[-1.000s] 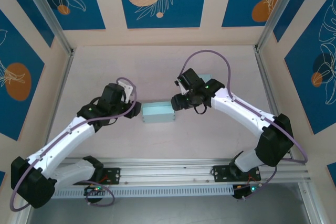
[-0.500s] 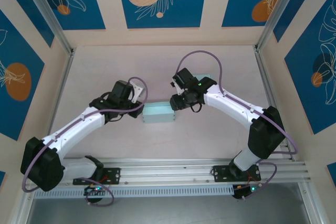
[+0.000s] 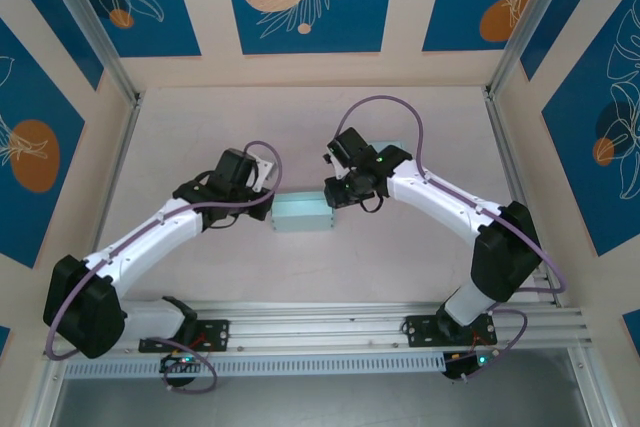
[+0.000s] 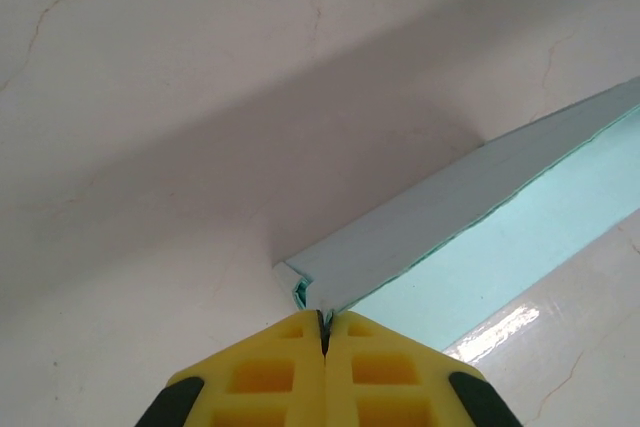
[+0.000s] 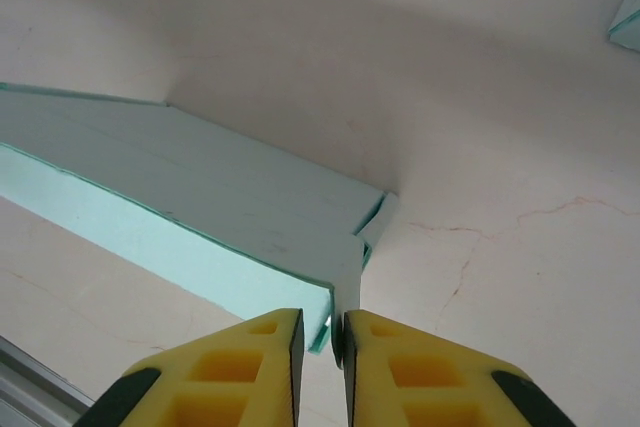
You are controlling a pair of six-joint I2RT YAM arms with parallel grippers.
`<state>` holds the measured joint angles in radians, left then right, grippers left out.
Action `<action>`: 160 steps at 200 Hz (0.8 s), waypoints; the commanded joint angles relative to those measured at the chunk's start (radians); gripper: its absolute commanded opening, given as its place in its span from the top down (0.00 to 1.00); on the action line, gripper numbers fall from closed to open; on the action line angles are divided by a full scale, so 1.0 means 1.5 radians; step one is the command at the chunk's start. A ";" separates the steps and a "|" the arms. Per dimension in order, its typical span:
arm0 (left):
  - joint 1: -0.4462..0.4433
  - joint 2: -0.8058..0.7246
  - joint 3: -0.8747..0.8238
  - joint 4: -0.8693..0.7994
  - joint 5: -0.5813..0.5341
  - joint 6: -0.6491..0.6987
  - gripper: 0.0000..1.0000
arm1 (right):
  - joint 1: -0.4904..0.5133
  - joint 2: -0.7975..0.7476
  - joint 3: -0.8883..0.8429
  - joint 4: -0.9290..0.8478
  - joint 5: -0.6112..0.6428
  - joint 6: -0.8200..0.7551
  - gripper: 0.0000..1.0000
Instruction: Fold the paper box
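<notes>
Pale-green paper box (image 3: 300, 213) lies mid-table (image 3: 380, 267), flanked end to end by both arms. At its left end, the left gripper (image 3: 268, 205) has its yellow fingers (image 4: 270, 377) pressed together on the thin wall at the corner. At the right end, the right gripper (image 3: 332, 197) is still closing its fingers around the upright end flap. A second earlier, both grippers stood wider at the box ends, and the left arm reached in from farther out. The box sits on the same spot.
</notes>
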<state>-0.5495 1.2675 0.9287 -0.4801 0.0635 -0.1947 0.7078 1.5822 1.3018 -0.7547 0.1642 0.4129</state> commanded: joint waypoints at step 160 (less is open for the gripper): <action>0.007 -0.016 -0.056 0.086 0.026 -0.189 1.00 | 0.090 0.037 0.012 0.003 0.102 0.092 1.00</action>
<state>-0.5358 1.2625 0.8768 -0.3790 0.0666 -0.4400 0.7895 1.6142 1.3205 -0.7563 0.3008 0.5648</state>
